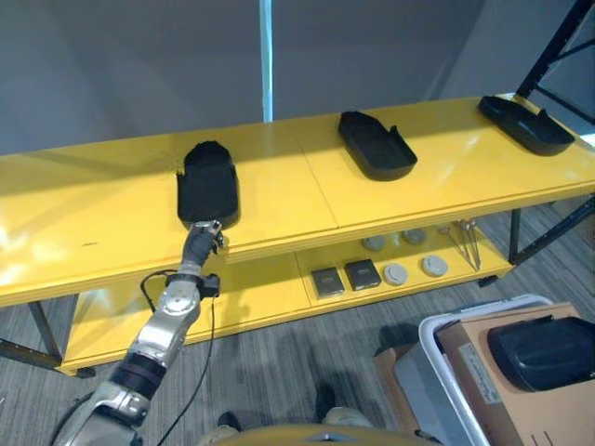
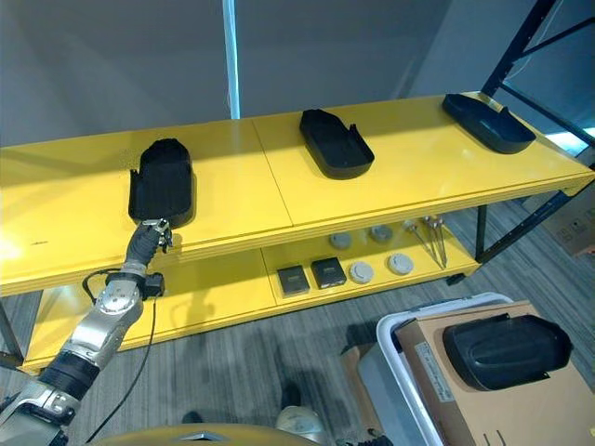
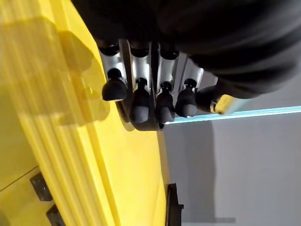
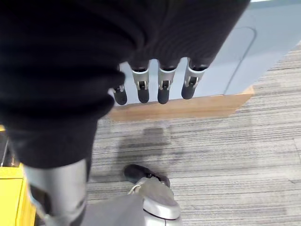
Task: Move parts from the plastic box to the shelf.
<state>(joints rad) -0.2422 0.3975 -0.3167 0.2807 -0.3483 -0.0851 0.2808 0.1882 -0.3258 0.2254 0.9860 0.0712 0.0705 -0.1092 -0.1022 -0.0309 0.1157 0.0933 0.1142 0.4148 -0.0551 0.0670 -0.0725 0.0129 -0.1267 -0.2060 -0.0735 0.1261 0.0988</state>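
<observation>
Three black moulded parts lie on the yellow shelf's top board (image 1: 279, 200): one at the left (image 1: 208, 181), one in the middle (image 1: 375, 144), one at the far right (image 1: 525, 123). My left hand (image 1: 201, 240) reaches up to the near end of the left part, closed, with curled fingers (image 3: 141, 101) whose dark tips grip that part's edge (image 3: 146, 125). A fourth black part (image 1: 542, 350) rests on cardboard (image 1: 479, 372) in the white-rimmed plastic box (image 1: 437, 327) on the floor at the lower right. My right hand (image 4: 143, 89) hangs open over the grey carpet, holding nothing.
The lower board carries two dark square blocks (image 1: 345, 277), several grey round discs (image 1: 414, 269) and a metal tool (image 1: 468, 243). A black rack post (image 1: 558, 46) rises at the far right. Grey carpet lies between the shelf and the box.
</observation>
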